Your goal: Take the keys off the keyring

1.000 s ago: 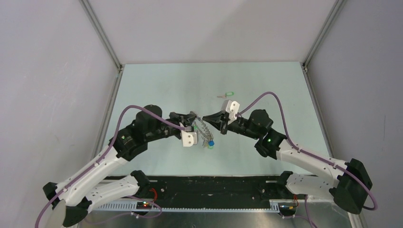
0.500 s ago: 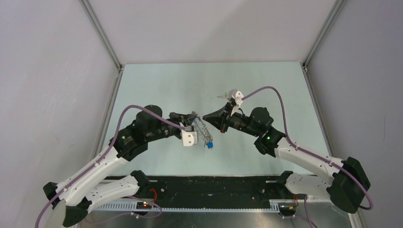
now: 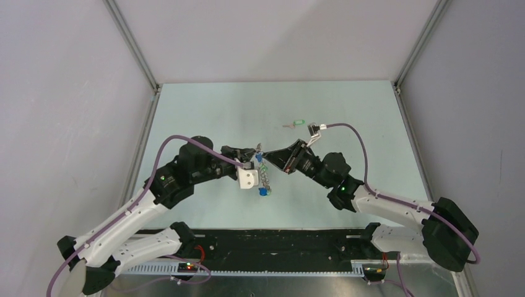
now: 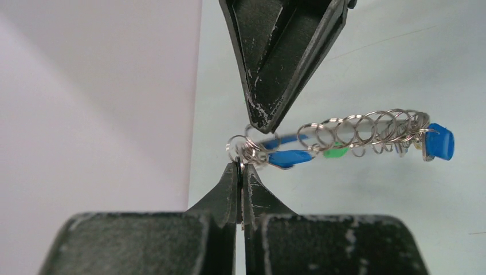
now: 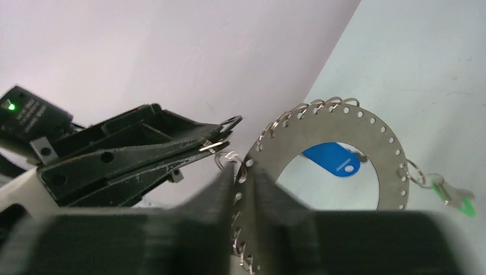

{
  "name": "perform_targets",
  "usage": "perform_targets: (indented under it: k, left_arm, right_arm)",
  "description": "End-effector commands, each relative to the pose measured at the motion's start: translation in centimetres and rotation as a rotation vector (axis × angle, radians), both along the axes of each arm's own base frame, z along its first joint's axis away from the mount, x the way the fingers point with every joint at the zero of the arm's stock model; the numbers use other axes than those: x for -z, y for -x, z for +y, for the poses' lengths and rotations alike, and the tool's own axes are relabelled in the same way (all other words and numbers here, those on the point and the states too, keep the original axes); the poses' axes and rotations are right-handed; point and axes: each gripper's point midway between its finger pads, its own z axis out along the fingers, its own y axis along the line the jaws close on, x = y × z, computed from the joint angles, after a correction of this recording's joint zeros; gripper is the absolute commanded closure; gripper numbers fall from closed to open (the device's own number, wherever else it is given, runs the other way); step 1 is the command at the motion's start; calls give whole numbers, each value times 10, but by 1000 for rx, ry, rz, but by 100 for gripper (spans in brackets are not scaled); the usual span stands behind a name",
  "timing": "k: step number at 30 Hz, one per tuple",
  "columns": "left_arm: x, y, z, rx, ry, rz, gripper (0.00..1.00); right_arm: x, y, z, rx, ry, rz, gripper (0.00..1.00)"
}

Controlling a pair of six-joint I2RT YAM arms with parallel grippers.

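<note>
- The left fingers [image 4: 226, 192] are pressed together on a small split ring at the rim of the keyring [image 5: 321, 129]. This holds it up off the desk [image 3: 204, 111] between the two arms, probably as an anchor so the other arm has something steady to work against.
- The keyring is a flat perforated metal hoop with small split rings threaded through its edge holes. It hangs from that pinch, so the keys dangle free and are easy to reach.
- A blue-headed key [image 5: 335, 159] shows through the hoop's opening, and a green-headed key [image 5: 458, 199] hangs off its far rim.
- The right fingers [image 4: 269, 86] point in just beside the left pinch, at the same cluster of small rings. Only a narrow slot shows between them, and I cannot tell whether they grip a ring.
- A loose green key [image 3: 299, 122] lies on the desk beyond the arms, well apart from the hoop.
- No container is in view.
</note>
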Motion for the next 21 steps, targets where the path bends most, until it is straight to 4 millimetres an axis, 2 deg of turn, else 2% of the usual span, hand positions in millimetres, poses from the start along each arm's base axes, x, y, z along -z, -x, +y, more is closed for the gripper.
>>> perform_targets:
  k: [1,2,4,5,8,11,12,15,16,17,18,19,20,21]
  left_arm:
    - [-27,-6,2,-35,75,-54,100]
    - [-27,-6,2,-36,76,-56,100]
    - [-26,-5,3,-34,75,-57,100]
    - [-26,-5,3,-33,77,-58,100]
    - [-26,-2,1,-15,80,-58,100]
    - [-24,-1,0,-8,80,-55,100]
    - [-24,0,0,-1,82,-55,100]
    - [-23,2,-1,9,83,-54,100]
    - [-24,2,-1,11,84,-57,100]
    - [-23,2,-1,14,82,-59,100]
    - [-22,3,-1,20,81,-59,100]
    - [-21,4,-2,25,77,-61,100]
    - [-21,5,-2,34,79,-64,100]
    - [-20,7,-3,47,77,-64,100]
  right_arm:
    - [-34,-19,-21,160,-172,71,64]
    - [-36,-15,-22,149,-142,20,55]
    - [-30,-15,-29,157,-45,-68,50]
    - [-18,-21,-34,178,55,-128,50]
    - [-20,-18,-48,188,201,-332,48]
    - [-20,-12,-51,158,385,-638,52]
    - [-21,-5,-47,119,407,-713,53]
    - [-14,-6,-44,96,576,-925,56]
    - [-19,-6,-40,95,598,-965,57]
    - [-13,-9,-38,84,661,-1015,57]
    - [-22,-8,-33,78,667,-1051,57]
    - [-14,-9,-29,48,720,-1091,57]
    - [-21,-6,-24,30,715,-1126,58]
    - [-18,-7,-20,13,740,-1162,58]
